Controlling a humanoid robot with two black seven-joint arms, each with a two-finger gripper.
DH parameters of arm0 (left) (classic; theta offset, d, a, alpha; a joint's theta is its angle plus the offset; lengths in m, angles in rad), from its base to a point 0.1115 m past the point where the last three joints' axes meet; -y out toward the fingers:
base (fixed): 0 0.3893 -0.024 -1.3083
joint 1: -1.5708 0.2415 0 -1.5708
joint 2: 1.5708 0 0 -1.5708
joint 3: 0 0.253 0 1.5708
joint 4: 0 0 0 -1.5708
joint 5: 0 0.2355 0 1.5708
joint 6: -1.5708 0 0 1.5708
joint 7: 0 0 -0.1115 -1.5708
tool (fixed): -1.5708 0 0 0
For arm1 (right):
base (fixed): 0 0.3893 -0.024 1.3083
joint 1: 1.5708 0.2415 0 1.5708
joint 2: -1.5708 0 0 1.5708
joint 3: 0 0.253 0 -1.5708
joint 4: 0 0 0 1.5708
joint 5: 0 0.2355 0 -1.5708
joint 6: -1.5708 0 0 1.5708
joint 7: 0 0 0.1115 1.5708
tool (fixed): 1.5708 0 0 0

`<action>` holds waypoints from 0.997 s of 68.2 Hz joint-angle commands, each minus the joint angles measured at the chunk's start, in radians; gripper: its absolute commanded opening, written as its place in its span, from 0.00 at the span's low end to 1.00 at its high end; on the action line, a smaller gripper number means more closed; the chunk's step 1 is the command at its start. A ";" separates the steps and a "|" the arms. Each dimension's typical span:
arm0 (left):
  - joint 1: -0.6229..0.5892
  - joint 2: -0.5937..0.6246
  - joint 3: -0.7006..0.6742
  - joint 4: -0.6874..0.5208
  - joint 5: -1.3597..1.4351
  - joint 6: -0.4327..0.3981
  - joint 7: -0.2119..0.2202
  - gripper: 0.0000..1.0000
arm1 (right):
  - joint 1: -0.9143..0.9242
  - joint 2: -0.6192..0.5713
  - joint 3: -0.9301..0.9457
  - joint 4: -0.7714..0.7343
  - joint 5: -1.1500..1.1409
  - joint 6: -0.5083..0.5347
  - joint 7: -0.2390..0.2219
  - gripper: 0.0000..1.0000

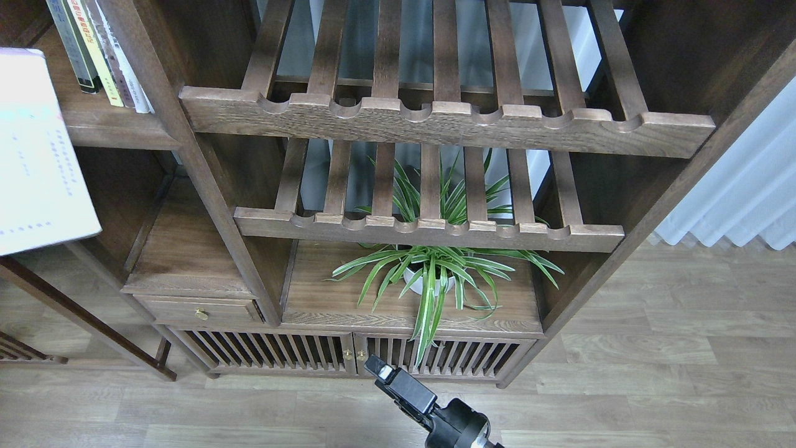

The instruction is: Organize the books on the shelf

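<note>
Head view, books standing: a few paperbacks [99, 53] stand upright with spines outward at 10 o'clock, leaning slightly; a dark-bordered spine is leftmost, a yellow-green one next, paler ones to its right.
Head view, pale book: a large pale lavender-white book [37, 155] fills the left edge at 9 o'clock, cover facing the camera, tilted, with faint lines of small print; what supports it is out of view.
Head view, shelf: the dark-brown board [118, 134] lies under the standing books at 10 o'clock, its rounded front edge toward the camera.
Head view, upper slatted rack: a rack with a notched front rail [444, 124] spans 12 o'clock.
Head view, lower slatted rack: a second notched rack [429, 229] sits just below it, at centre.
Head view, plant: a striped green plant in a white pot [435, 274] stands on the cabinet top beneath the lower rack.
Head view, drawer: a small drawer with a brass knob [200, 314] at 8 o'clock.
Head view, right gripper [382, 372]: a black end piece rises at 6 o'clock in front of the cabinet doors, touching nothing; its fingers cannot be told apart, so its state cannot be told.
Head view, left gripper: out of view.
</note>
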 commanded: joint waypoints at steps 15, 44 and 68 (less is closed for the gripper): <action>-0.186 0.031 -0.014 0.142 0.098 0.000 0.032 0.10 | -0.001 0.000 -0.002 0.000 -0.002 0.000 0.000 1.00; -0.650 0.023 0.127 0.293 0.408 0.000 0.049 0.10 | -0.009 0.000 -0.002 0.002 -0.002 0.000 0.000 1.00; -0.929 -0.080 0.167 0.350 0.689 0.000 0.069 0.09 | -0.009 0.000 -0.002 0.002 -0.002 0.000 0.000 1.00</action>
